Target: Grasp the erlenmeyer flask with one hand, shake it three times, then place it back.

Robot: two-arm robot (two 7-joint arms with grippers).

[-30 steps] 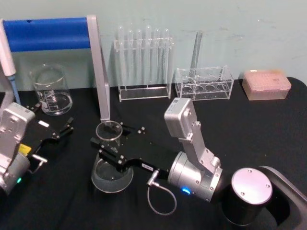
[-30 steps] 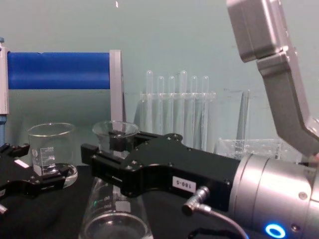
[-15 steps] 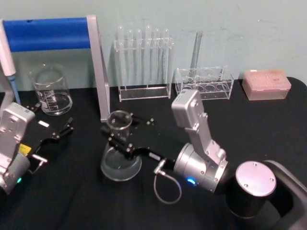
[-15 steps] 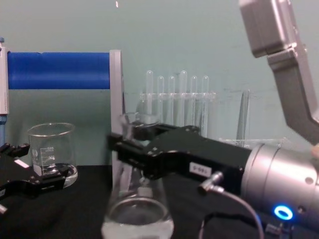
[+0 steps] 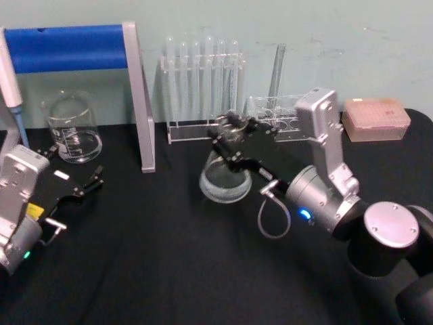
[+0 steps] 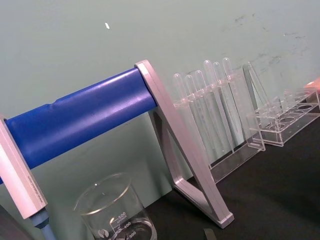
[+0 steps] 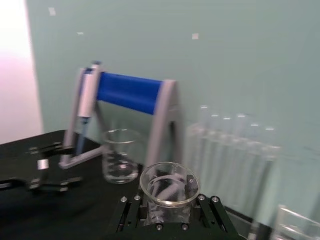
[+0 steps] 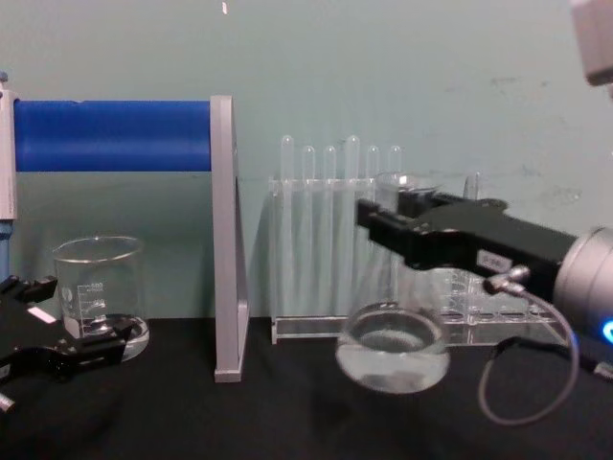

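Counting from the left: one pipette (image 5: 12,88) hung on one blue-barred stand (image 5: 67,47); one left gripper (image 5: 74,164) parked low on the black table (image 5: 169,271), fingers spread, holding nothing; one beaker (image 5: 71,128) just behind it; one rack (image 5: 203,132) with what look like six test tubes (image 5: 208,74); one flask (image 5: 225,183) pinched at the neck by the right gripper (image 5: 229,143), lifted off the table just in front of that rack's right end; one low rack (image 5: 289,122) with a single tall tube (image 5: 277,68); one pink box (image 5: 375,118) at far right.

Judged to be mid-shake; cannot tell how many swings are done. Next: swing the other way with the pinch firm on smooth glass, steering clear of both racks close behind; then set down upright on bare table, and only then let go.
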